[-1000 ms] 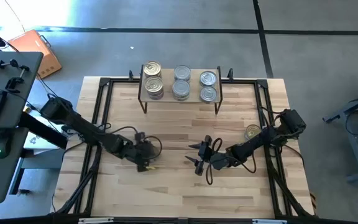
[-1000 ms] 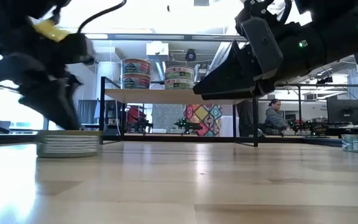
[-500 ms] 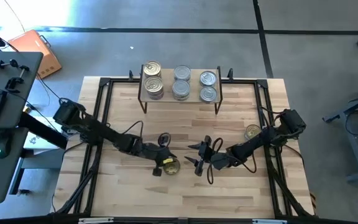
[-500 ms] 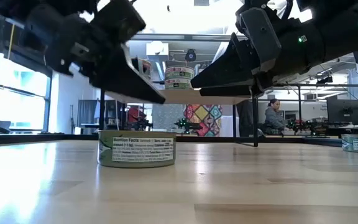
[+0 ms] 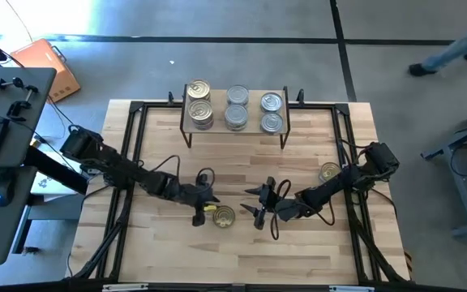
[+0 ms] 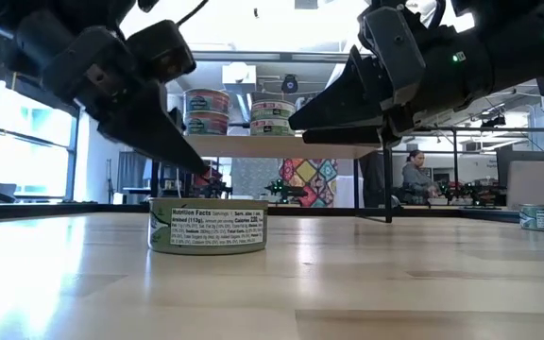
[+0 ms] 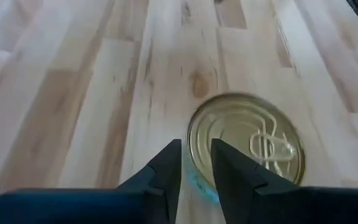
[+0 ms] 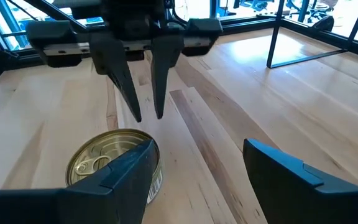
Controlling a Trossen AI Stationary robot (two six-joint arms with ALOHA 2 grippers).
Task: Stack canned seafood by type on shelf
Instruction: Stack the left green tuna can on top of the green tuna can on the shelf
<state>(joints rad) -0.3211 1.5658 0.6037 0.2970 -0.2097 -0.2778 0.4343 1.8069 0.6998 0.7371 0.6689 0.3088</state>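
Tins of seafood are mostly up on the shelf (image 5: 235,123), six lids showing there in three pairs. One gold-lidded tin (image 5: 223,216) sits alone on the table (image 5: 242,251) near the front middle (label side facing the low camera). The left gripper (image 5: 200,208) hangs just beside it, fingers (image 7: 169,165) nearly together, holding nothing and set just off the tin's rim. The right gripper (image 5: 259,203) waits on the tin's other side, jaws spread wide and empty. Another tin (image 5: 328,172) rests near the table's right edge.
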